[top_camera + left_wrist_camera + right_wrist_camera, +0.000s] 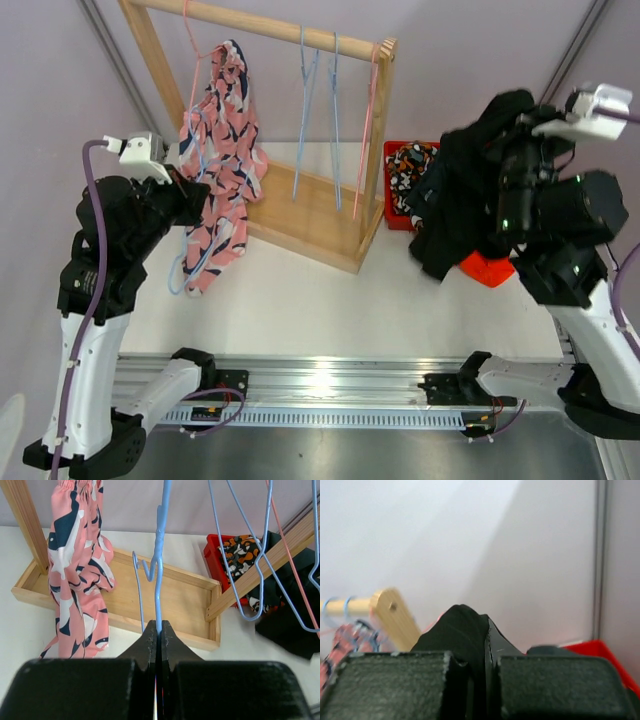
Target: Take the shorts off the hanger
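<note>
Black shorts [458, 200] hang bunched from my right gripper [512, 125], lifted beside the red bin [392, 152]. In the right wrist view the gripper [486, 626] is shut on the black cloth [457, 630]. My left gripper [195, 205] is shut on the wire of a bare blue hanger [159, 575]; in the left wrist view the gripper [159, 628] pinches it, hook upward. The hanger's loop shows below the gripper in the top view [183, 275]. Pink patterned shorts [222, 160] hang from the rack's rail, just behind the held hanger [75, 565].
The wooden rack [312, 218] has a tray base and a top rail [260, 22]. Empty blue hangers [318, 110] and a pink one [368, 120] hang on it. The red bin [212, 550] holds patterned clothes. The table's front edge lies near the arm bases.
</note>
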Tool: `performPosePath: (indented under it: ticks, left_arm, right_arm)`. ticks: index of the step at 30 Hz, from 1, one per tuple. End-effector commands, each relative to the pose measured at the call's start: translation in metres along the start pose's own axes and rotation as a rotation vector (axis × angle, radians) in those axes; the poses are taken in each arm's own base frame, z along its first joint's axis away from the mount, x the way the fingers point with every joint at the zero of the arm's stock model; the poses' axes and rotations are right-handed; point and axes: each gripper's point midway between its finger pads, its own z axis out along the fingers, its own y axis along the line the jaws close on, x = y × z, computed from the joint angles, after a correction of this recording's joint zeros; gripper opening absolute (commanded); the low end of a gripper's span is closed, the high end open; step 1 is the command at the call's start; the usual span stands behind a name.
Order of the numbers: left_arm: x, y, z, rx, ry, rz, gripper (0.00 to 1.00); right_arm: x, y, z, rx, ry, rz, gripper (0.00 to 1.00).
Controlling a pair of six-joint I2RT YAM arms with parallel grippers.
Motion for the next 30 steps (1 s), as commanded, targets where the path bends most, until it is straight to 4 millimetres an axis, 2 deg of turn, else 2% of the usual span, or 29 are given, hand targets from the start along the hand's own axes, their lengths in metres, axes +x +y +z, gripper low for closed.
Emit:
performPosePath:
  ticks: [1,3,4,5,6,7,8,9,10,11,12,13,14,16,17,19,20,21,22,23,24,25,27,28,30]
  left_arm:
    - [-0.014,-0.005,0.010,0.029,-0.058,0.009,0.00]
    - [-0.014,-0.008,0.013,0.043,-0.055,0.006,0.00]
    - [-0.014,-0.008,0.014,0.047,-0.054,0.006,0.00]
    - [-0.014,-0.009,0.015,0.048,-0.052,0.008,0.00]
    - [-0.014,-0.008,0.016,0.048,-0.051,0.012,0.00]
    - [-0.016,-0.008,0.016,0.045,-0.053,0.015,0.00]
    - [-0.015,-0.008,0.017,0.043,-0.052,0.017,0.00]
    - [-0.015,-0.007,0.018,0.041,-0.051,0.018,0.00]
    - [-0.014,-0.007,0.020,0.041,-0.048,0.019,0.00]
    - [-0.016,-0.007,0.021,0.043,-0.052,0.018,0.00]
    - [-0.016,-0.007,0.023,0.043,-0.052,0.015,0.00]
    - [-0.017,-0.009,0.023,0.052,-0.055,0.014,0.00]
    - [-0.016,-0.009,0.027,0.053,-0.051,0.010,0.00]
    - [-0.022,-0.013,0.029,0.066,-0.059,0.011,0.00]
    - [-0.030,-0.015,0.030,0.070,-0.070,0.012,0.00]
    - [-0.035,-0.017,0.034,0.078,-0.075,0.016,0.00]
    - [-0.049,-0.022,0.030,0.089,-0.105,0.022,0.00]
    - [-0.050,-0.022,0.038,0.087,-0.093,0.022,0.00]
    - [-0.049,-0.021,0.044,0.085,-0.081,0.021,0.00]
    - [-0.063,-0.027,0.040,0.102,-0.109,0.023,0.00]
    - [-0.067,-0.028,0.048,0.104,-0.103,0.025,0.00]
    - [-0.077,-0.032,0.046,0.112,-0.124,0.025,0.00]
    - [-0.083,-0.037,0.057,0.125,-0.118,0.030,0.00]
    - [-0.092,-0.040,0.056,0.131,-0.135,0.030,0.00]
    - [-0.095,-0.044,0.069,0.140,-0.120,0.027,0.00]
  right_arm:
    - [0.001,0.023,0.056,-0.109,-0.029,-0.069,0.00]
    - [-0.001,0.012,0.079,-0.087,-0.040,-0.039,0.00]
    - [-0.007,-0.013,0.096,-0.025,-0.064,-0.052,0.00]
    - [-0.008,-0.011,0.112,-0.052,-0.072,-0.044,0.00]
    - [-0.005,-0.019,0.122,-0.042,-0.068,-0.034,0.00]
    - [-0.005,-0.038,0.134,-0.003,-0.076,-0.013,0.00]
    - [0.013,-0.040,0.147,-0.011,-0.046,-0.016,0.00]
    - [0.019,-0.044,0.154,-0.003,-0.046,-0.008,0.00]
    - [0.031,-0.055,0.161,0.024,-0.029,0.011,0.00]
    - [0.047,-0.057,0.165,0.017,-0.001,0.018,0.00]
    - [0.082,-0.064,0.169,0.029,0.051,0.019,0.00]
    - [0.101,-0.067,0.169,0.037,0.076,0.043,0.00]
    - [0.145,-0.074,0.164,0.041,0.137,0.045,0.00]
    - [0.188,-0.081,0.154,0.057,0.196,0.101,0.00]
    - [0.232,-0.089,0.138,0.062,0.271,0.112,0.00]
    - [0.277,-0.095,0.120,0.073,0.342,0.136,0.00]
    - [0.300,-0.096,0.111,0.084,0.381,0.160,0.00]
    - [0.341,-0.108,0.092,0.123,0.464,0.151,0.00]
    - [0.360,-0.112,0.082,0.136,0.506,0.152,0.00]
    - [0.374,-0.115,0.076,0.147,0.527,0.155,0.00]
    - [0.393,-0.121,0.068,0.164,0.563,0.145,0.00]
    - [0.410,-0.128,0.056,0.181,0.598,0.133,0.00]
    - [0.421,-0.136,0.050,0.195,0.614,0.118,0.00]
    - [0.422,-0.139,0.051,0.200,0.617,0.113,0.00]
    - [0.424,-0.144,0.050,0.206,0.634,0.108,0.00]
